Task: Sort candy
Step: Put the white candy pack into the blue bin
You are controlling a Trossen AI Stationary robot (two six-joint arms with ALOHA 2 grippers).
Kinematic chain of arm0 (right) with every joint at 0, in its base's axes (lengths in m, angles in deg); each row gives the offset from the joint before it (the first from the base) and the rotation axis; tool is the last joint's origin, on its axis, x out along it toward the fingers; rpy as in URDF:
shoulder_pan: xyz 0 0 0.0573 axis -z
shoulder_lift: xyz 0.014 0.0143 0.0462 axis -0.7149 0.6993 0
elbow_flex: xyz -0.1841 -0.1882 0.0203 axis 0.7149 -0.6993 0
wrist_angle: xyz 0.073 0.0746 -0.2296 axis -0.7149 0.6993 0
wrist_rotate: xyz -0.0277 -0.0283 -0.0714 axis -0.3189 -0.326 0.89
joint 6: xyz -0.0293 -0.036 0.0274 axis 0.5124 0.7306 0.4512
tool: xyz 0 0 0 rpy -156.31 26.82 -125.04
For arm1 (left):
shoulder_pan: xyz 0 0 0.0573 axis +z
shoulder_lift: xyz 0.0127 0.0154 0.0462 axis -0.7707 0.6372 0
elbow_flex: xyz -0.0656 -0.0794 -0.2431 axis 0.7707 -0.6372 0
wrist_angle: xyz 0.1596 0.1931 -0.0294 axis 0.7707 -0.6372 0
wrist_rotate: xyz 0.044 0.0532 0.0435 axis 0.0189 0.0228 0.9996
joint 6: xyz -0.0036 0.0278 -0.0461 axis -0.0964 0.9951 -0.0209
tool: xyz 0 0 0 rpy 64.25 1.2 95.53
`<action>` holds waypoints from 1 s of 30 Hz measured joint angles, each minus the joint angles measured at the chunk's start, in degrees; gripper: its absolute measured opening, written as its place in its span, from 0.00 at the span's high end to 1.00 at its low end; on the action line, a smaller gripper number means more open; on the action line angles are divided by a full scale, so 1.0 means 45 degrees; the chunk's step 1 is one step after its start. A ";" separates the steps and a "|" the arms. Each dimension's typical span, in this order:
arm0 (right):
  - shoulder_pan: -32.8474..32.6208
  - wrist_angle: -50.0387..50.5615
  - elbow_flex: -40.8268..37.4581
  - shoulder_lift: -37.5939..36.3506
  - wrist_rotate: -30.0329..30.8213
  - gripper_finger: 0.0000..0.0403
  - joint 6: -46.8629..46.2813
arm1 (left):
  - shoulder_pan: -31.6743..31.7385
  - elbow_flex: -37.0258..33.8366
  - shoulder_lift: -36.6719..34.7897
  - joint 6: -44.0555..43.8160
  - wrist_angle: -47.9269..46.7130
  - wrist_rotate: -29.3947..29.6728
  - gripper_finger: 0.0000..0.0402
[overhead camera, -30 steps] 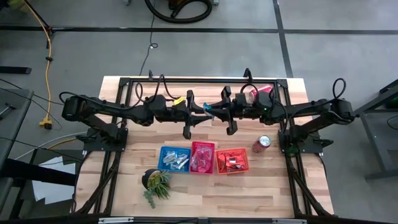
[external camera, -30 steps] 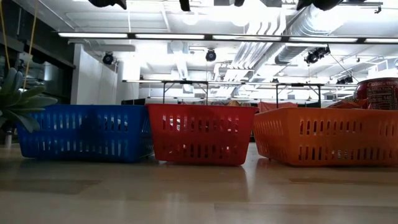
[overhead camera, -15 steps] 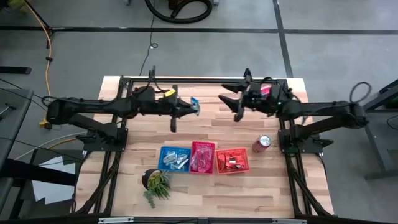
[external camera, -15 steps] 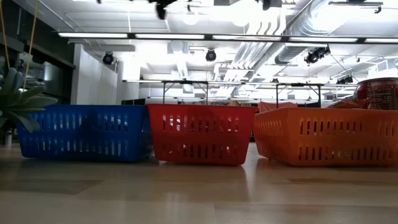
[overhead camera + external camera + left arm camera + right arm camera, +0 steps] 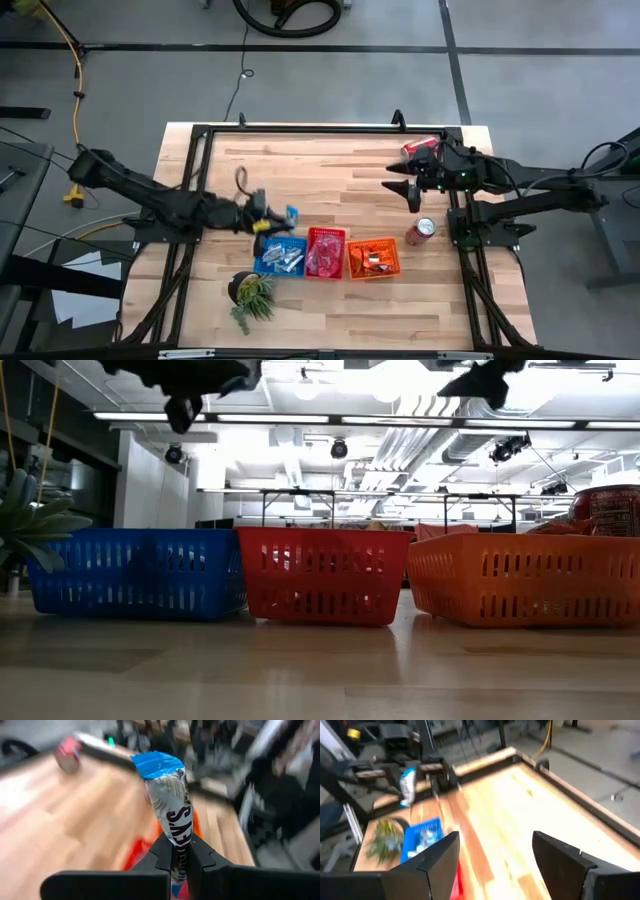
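The left gripper hangs well above the far edge of the blue basket, its fingers pinched tight on a blue-and-silver candy packet that stands up out of the pads with its blue end free. The right gripper is over near the table's right rim, close to the frame post there, fingers spread wide with nothing between them; a red soda can stands on the table just below it in the high view, and another red can lies at the far right corner.

Three baskets sit side by side, touching: blue, then red, then orange, each with wrapped candy inside. A small potted plant stands beside the blue basket's near-left corner.

The wooden table beyond the baskets is bare boards across to the far rail, so there is wide room between the two arms. The near strip in front of the baskets is bare too, apart from the plant.
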 joint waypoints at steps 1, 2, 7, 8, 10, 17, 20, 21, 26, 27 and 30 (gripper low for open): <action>-0.0101 0.0303 0.0000 -0.0016 0.0000 0.39 -0.0092 | -0.0368 0.0283 0.0309 -0.0068 -0.0541 0.0041 1.00; -0.0200 0.0519 0.0000 -0.0011 0.0005 0.39 -0.0131 | -0.0661 0.0630 0.0633 -0.0086 -0.1235 0.0050 1.00; -0.0584 0.1046 -0.0005 0.0014 0.0013 0.39 0.0007 | -0.1512 0.2852 0.2903 -0.0076 -0.4658 -0.0557 1.00; -0.0617 0.1114 -0.0007 0.0014 0.0037 0.39 0.0099 | -0.1589 0.3169 0.3370 -0.0072 -0.5281 -0.0716 1.00; -0.0652 0.1144 -0.0010 0.0014 0.0121 0.39 0.0243 | -0.1715 0.3587 0.4094 -0.0169 -0.6325 -0.0778 1.00; -0.0642 0.1304 -0.0010 0.0014 0.0126 0.39 0.0598 | -0.1791 0.3782 0.5444 -0.0374 -0.7867 -0.1153 0.98; -0.0642 0.1304 -0.0010 0.0014 0.0126 0.39 0.0598 | -0.1568 0.3787 0.5674 0.0136 -0.8085 -0.1759 0.94; -0.0642 0.1304 -0.0010 0.0014 0.0126 0.39 0.0598 | -0.1450 0.3782 0.5689 0.0158 -0.8204 -0.2032 0.91; -0.0642 0.1291 -0.0010 0.0014 0.0126 0.39 0.0598 | -0.0774 0.3782 0.5566 0.0589 -0.8442 -0.3500 0.74; -0.0642 0.1281 -0.0010 0.0014 0.0126 0.39 0.0598 | -0.0633 0.3791 0.5492 0.0588 -0.8415 -0.3654 0.69; -0.0642 0.1243 -0.0010 -0.0010 0.0121 0.39 0.0464 | -0.0223 0.4194 0.5158 0.0595 -0.8743 -0.3830 0.57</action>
